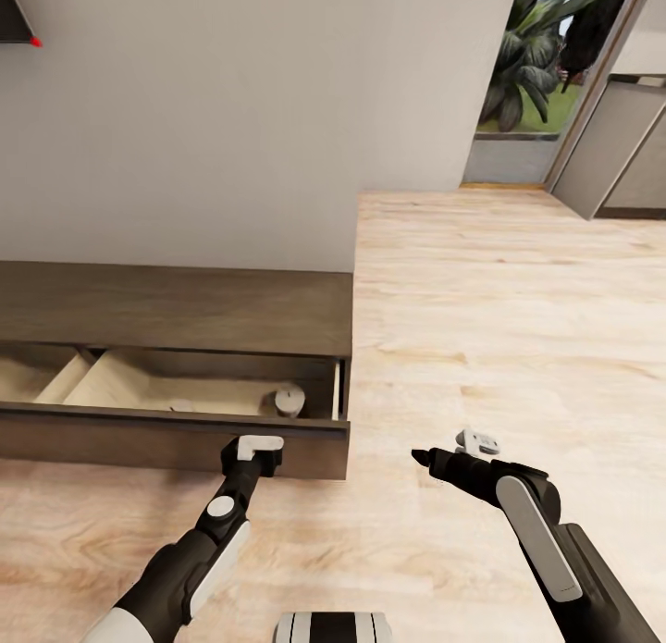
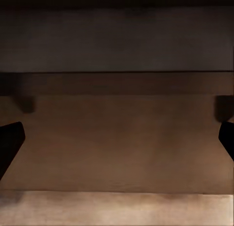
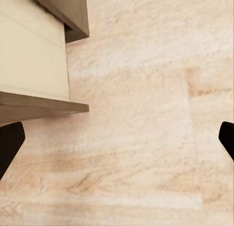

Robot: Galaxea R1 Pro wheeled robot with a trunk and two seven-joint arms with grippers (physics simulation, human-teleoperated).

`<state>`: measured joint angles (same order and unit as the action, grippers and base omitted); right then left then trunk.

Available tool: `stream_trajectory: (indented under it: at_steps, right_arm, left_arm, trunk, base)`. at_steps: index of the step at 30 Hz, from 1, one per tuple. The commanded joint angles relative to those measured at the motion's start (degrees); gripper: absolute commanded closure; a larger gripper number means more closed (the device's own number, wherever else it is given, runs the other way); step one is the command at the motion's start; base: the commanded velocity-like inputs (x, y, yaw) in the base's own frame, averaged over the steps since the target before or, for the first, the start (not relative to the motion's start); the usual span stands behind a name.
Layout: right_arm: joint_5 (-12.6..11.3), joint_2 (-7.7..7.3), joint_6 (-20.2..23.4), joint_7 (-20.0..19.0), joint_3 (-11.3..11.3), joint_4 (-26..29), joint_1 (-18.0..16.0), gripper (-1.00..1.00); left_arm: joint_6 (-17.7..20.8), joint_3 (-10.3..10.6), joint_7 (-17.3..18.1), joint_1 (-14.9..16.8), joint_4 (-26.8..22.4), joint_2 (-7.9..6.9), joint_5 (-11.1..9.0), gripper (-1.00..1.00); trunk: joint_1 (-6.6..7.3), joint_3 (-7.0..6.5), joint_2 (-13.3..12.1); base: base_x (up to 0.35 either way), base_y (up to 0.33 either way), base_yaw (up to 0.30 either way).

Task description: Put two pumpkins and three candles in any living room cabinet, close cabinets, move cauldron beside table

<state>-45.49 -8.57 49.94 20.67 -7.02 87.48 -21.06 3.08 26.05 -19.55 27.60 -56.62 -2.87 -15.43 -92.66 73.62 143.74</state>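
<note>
The long dark brown cabinet point(image 1: 185, 310) stands against the wall with its right drawer pulled out, showing a pale wood inside. A grey-tan candle point(image 1: 289, 400) lies in the drawer's right end, near the front. A second pale shape point(image 1: 180, 405) is half hidden behind the drawer front point(image 1: 139, 435). My left gripper point(image 1: 258, 447) is open and sits right at that front, which spans the left wrist view point(image 2: 117, 133). My right gripper point(image 1: 442, 447) hangs open and empty over the floor, right of the drawer's corner point(image 3: 44, 106). The pumpkins, cauldron and table are out of view.
Light wood floor point(image 1: 499, 328) stretches to the right of the cabinet and back to a glass door point(image 1: 518, 79) with plants behind it. A grey panel point(image 1: 615, 153) stands at the far right. A white wall point(image 1: 231, 116) rises behind the cabinet.
</note>
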Motion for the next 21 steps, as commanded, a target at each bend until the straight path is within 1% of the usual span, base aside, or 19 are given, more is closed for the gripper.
stream_trajectory:
  at_steps: [1,15,17,21]
  right_arm:
    - [-0.6,-0.05,0.1,0.6,-0.1,0.1,0.0,-1.0]
    - [-0.6,-0.07,0.1,0.6,-0.1,0.1,0.0,-1.0]
    - [-0.6,-0.11,0.1,0.6,-0.1,0.1,0.0,-1.0]
    - [-0.6,-0.07,0.1,0.6,-0.1,0.1,0.0,-1.0]
  left_arm:
    - [0.3,0.2,-0.6,0.1,-0.1,-0.11,-0.1,-1.0]
    - [0.3,0.2,-0.7,0.1,-0.2,-0.1,-0.1,-1.0]
    - [0.3,0.2,-0.7,0.1,-0.2,-0.11,-0.1,-1.0]
    - [0.3,0.2,-0.7,0.1,-0.1,-0.11,-0.1,-1.0]
  trunk:
    - [-0.02,0.04,0.0]
    - [-0.02,0.04,0.0]
    - [-0.02,0.04,0.0]
    - [-0.02,0.04,0.0]
  base:
    - [0.302,0.0,0.0]
    - [0.275,0.0,0.0]
    - [0.157,0.0,0.0]
    - [0.047,0.0,0.0]
